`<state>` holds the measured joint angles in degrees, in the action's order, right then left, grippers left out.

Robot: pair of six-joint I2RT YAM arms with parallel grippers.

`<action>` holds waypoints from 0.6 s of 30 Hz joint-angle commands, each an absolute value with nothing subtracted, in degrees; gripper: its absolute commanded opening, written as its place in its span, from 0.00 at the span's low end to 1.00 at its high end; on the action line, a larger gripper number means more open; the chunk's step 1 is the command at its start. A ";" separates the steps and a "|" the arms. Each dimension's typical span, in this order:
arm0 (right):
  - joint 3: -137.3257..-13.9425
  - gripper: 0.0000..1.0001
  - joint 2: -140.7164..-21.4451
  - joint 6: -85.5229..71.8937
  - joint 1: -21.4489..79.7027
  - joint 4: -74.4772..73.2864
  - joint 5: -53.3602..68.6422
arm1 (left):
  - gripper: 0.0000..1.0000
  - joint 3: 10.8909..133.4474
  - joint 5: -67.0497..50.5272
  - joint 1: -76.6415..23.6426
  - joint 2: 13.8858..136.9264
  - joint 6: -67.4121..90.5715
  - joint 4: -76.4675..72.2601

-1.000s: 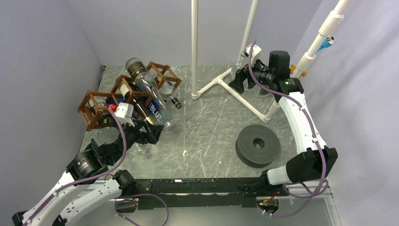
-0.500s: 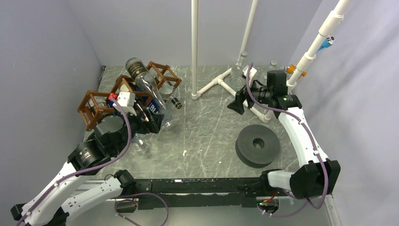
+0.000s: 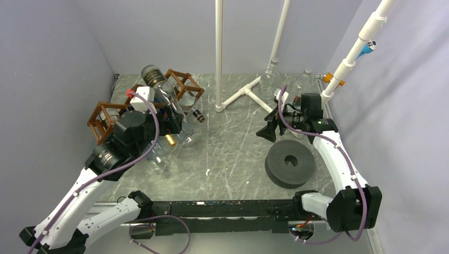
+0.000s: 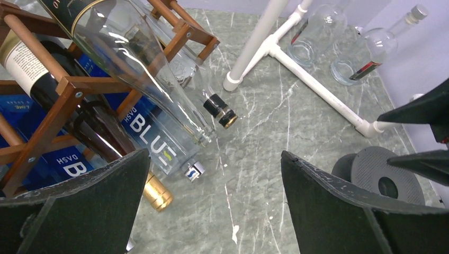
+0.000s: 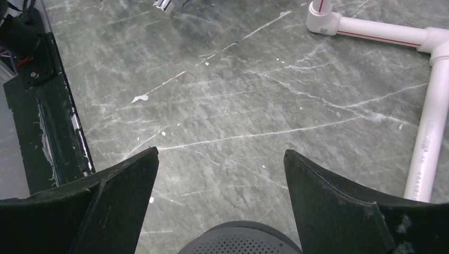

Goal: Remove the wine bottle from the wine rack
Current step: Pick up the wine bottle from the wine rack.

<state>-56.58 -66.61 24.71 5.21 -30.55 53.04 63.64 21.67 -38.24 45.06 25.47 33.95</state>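
Observation:
The brown wooden wine rack (image 3: 108, 114) stands at the table's back left and fills the left of the left wrist view (image 4: 63, 87). A dark wine bottle (image 4: 90, 124) with a cream label and gold cap (image 4: 157, 196) lies in one cell, neck toward the table. A clear bottle (image 4: 132, 58) rests on top, and a blue-labelled bottle (image 4: 153, 140) lies beside the dark one. My left gripper (image 4: 214, 153) hovers open just in front of the bottle necks (image 3: 172, 123), holding nothing. My right gripper (image 5: 221, 151) is open over bare table at the right (image 3: 266, 129).
A black perforated disc (image 3: 289, 163) lies at the front right, under the right gripper (image 5: 238, 241). A white PVC pipe frame (image 3: 249, 95) stands at the back middle. Two empty clear bottles (image 4: 317, 34) stand behind it. A black rail (image 3: 222, 209) runs along the near edge.
My left arm has risen and swung back toward the rack, over the bottle necks. My right arm has come out of the back right corner toward the disc. Both grippers stayed open.

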 commanded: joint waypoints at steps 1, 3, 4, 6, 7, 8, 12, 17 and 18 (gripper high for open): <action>-54.53 0.91 -65.67 26.87 4.28 -26.92 57.65 | 0.99 66.84 16.81 -35.22 47.03 24.41 31.18; -53.95 0.91 -65.76 26.98 4.02 -26.53 58.28 | 1.00 67.09 15.80 -34.17 48.24 24.71 31.01; -53.70 0.91 -65.80 27.00 3.84 -26.34 58.54 | 1.00 67.19 15.41 -33.66 48.86 25.01 30.96; -53.25 0.92 -65.79 27.30 3.65 -26.15 59.06 | 0.99 67.19 14.78 -32.63 49.80 25.77 30.77; -53.02 0.92 -65.77 27.51 3.56 -26.04 59.28 | 1.00 67.09 14.71 -32.30 50.36 26.18 30.62; -52.81 0.92 -65.78 27.65 3.47 -25.94 59.40 | 1.00 66.98 14.57 -31.93 50.78 26.60 30.47; -52.47 0.92 -66.03 28.48 3.17 -25.88 59.18 | 1.00 66.67 14.40 -30.34 52.76 27.95 29.86; -52.25 0.92 -66.21 29.39 2.90 -26.21 58.99 | 1.00 66.80 16.35 -29.08 55.69 29.80 30.09; -52.21 0.92 -66.28 29.49 2.85 -26.19 58.95 | 1.00 66.93 16.96 -28.90 56.54 30.27 30.29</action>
<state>-52.73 -66.63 27.38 3.29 -28.34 57.12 64.97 15.59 -29.76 54.72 27.94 32.27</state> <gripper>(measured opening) 0.917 0.995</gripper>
